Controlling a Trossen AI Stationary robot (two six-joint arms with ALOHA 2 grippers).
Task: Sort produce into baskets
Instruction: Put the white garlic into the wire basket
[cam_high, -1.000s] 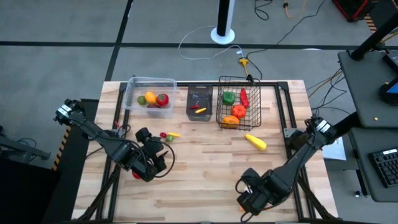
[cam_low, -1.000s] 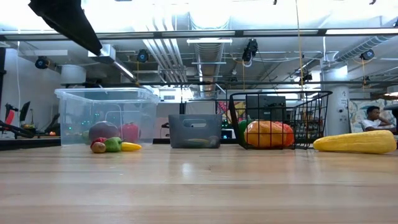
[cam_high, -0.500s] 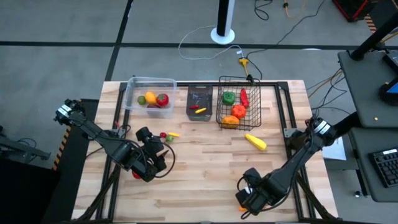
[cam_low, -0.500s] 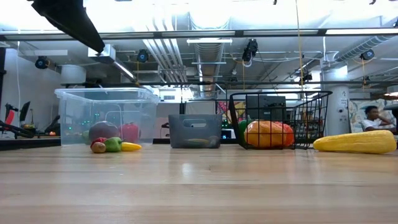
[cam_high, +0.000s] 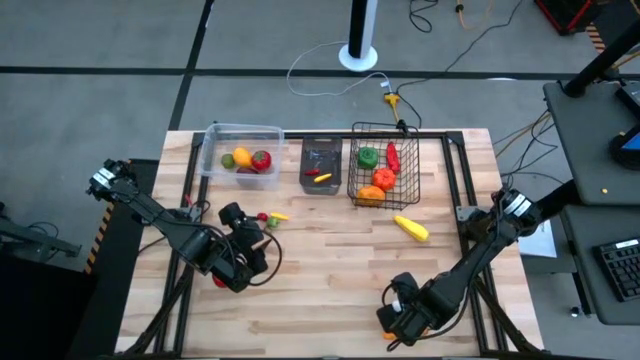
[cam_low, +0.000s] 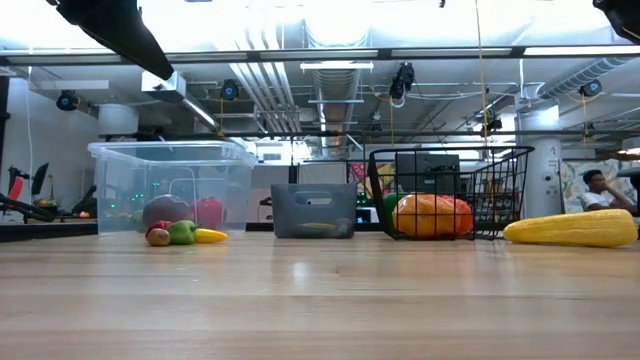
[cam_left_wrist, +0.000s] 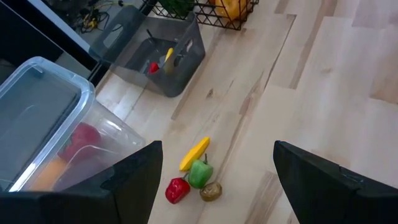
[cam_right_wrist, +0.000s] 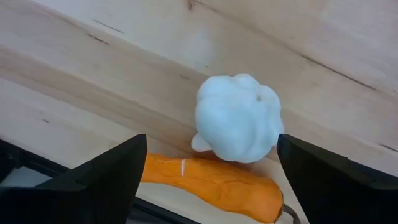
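Note:
A white garlic (cam_right_wrist: 236, 118) lies on the table near its front edge, touching an orange carrot (cam_right_wrist: 208, 177). My right gripper (cam_right_wrist: 210, 149) hangs open above them, pointing down, one finger on either side of the garlic and clear of it. My left gripper (cam_left_wrist: 217, 149) is open and holds nothing. It is above the table's left half, aimed at a small heap of produce (cam_left_wrist: 196, 174): yellow, green, red and brown pieces. A clear tub (cam_high: 240, 150), a dark bin (cam_high: 321, 165) and a wire basket (cam_high: 383, 165) at the far edge hold produce.
A yellow corn cob (cam_high: 411, 229) lies in front of the wire basket, right of centre. A red piece (cam_high: 218, 282) shows beside the left arm. The table's front edge runs close by the carrot (cam_high: 390, 337). Bare wood lies between the two arms.
My right gripper has sunk toward the garlic at the table's near edge and has rolled a little about its own axis. The produce has not moved.

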